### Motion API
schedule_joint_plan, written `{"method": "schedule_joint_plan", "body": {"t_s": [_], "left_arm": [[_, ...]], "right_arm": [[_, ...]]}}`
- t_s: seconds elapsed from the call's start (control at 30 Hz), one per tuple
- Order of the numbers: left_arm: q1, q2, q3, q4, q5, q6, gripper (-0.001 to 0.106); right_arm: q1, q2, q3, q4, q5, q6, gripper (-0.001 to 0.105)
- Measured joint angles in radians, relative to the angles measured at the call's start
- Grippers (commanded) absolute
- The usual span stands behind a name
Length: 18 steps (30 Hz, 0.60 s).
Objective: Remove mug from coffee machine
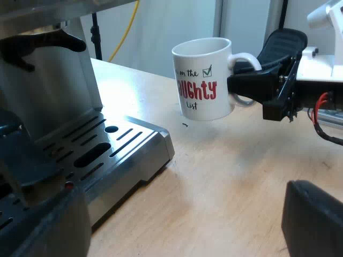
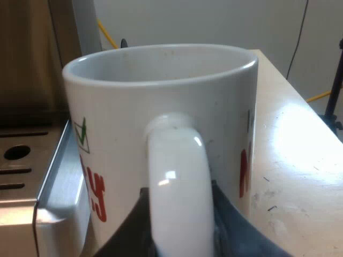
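Left wrist view: left gripper (image 1: pixel 182 219) sits low at the machine's (image 1: pixel 48 91) tray (image 1: pixel 134 144), fingers apart, empty. Mug (image 1: pixel 201 80) is off the tray, over the table (image 1: pixel 225 176); right gripper (image 1: pixel 252 85) reaches in level at its handle (image 1: pixel 244 58). Right wrist view: fingers clamped on the handle.

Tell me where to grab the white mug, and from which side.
Grip the handle, coming from the side facing away from the espresso machine. The mug is upright and its loop juts out that way; the right gripper holds it there.
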Motion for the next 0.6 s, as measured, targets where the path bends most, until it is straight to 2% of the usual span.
{"method": "schedule_joint_plan", "body": {"t_s": [0.33, 0.6], "left_arm": [[0.000, 0.000, 0.000, 0.000, 0.000, 0.000, 0.081], [0.000, 0.000, 0.000, 0.000, 0.000, 0.000, 0.081]], "right_arm": [[-0.174, 0.052, 0.000, 0.000, -0.193, 0.000, 0.002], [-0.236, 0.144, 0.000, -0.032, -0.277, 0.000, 0.002]]}}
